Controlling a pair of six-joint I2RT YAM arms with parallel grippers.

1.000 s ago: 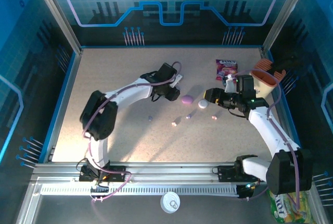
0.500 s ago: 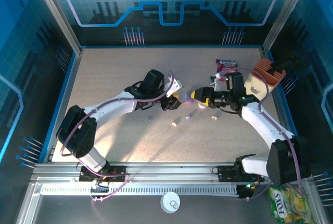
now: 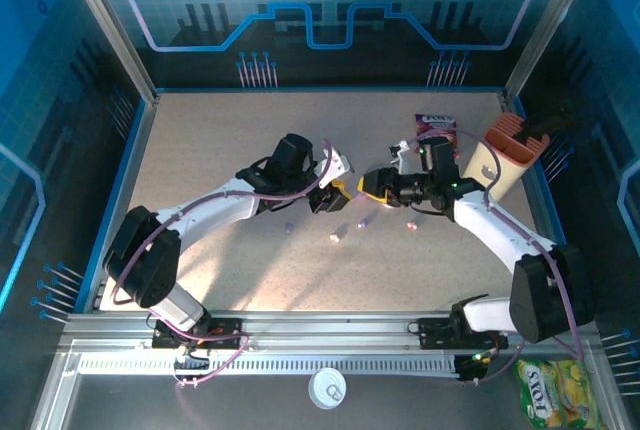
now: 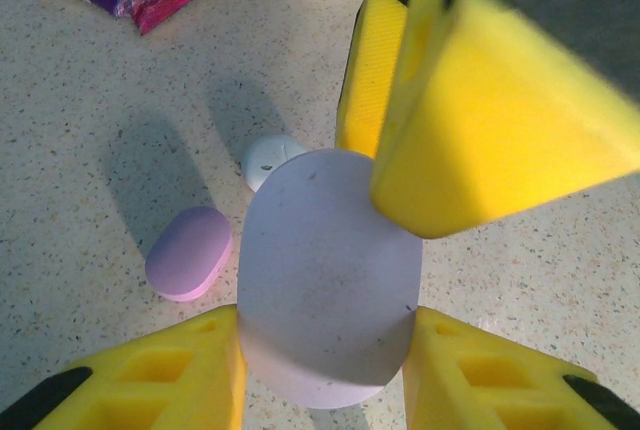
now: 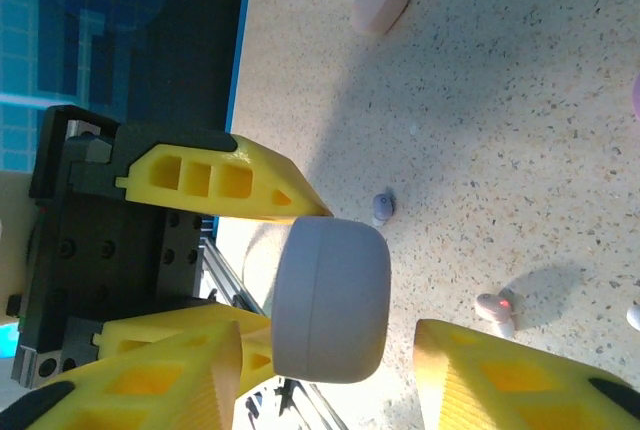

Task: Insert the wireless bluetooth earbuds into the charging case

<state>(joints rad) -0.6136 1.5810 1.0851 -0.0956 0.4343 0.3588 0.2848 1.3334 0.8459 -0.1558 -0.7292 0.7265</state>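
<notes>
Lavender charging case: one pebble-shaped case (image 4: pixel 325 320) is being clamped on both flanks by the left gripper (image 3: pixel 339 191), its yellow pads (image 4: pixel 150 375) pressing the sides in the left wrist view.
Right gripper: one (image 3: pixel 372 186) is meeting the left nose to nose. Its jaws are standing spread around the far end of the case, with a gap showing beside one finger in the right wrist view, and it is gripping nothing.
Earbuds: four tiny pieces are lying loose on the speckled table (image 3: pixel 220 150) in the top view. They are a purple earbud (image 3: pixel 289 227), a pale pink earbud (image 3: pixel 336 238), a purple-and-white earbud (image 3: pixel 364 220) and a pink earbud (image 3: pixel 410 222). All are lying just in front of the grippers, apart from the case.
Beyond the case: one smaller purple oval piece (image 4: pixel 190 253) and one white rounded piece (image 4: pixel 272 158) are lying close together on the table.
Surroundings: one purple snack packet (image 3: pixel 435 128) and one tilted cream-and-terracotta container (image 3: pixel 500 150) are sitting at the far right. One white round lid (image 3: pixel 327 387) and one yellow-green bag (image 3: pixel 548 390) are lying in front of the rail.
In the way: the right gripper's yellow fingers are overlapping the case's top in the left wrist view.
</notes>
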